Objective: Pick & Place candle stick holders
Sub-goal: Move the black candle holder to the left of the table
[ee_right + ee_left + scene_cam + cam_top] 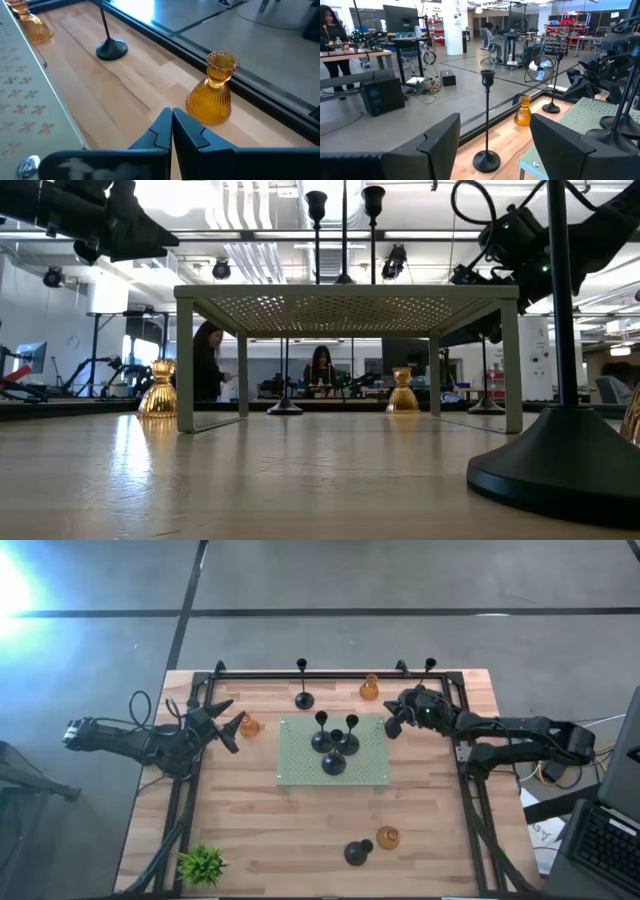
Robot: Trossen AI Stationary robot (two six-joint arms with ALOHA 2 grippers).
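Three black candle stick holders stand on the pale green raised mat. On the table stand more black ones and amber glass ones. My left gripper is open and held high, above the left amber holder. My right gripper is shut and hangs off the mat's far right corner. It slants down beside the far amber holder without touching it.
A small green plant sits at the near left corner. Black rails run along the table's left, right and far sides. A black holder and an amber one stand between the mat and the near edge. People stand at benches in the room beyond.
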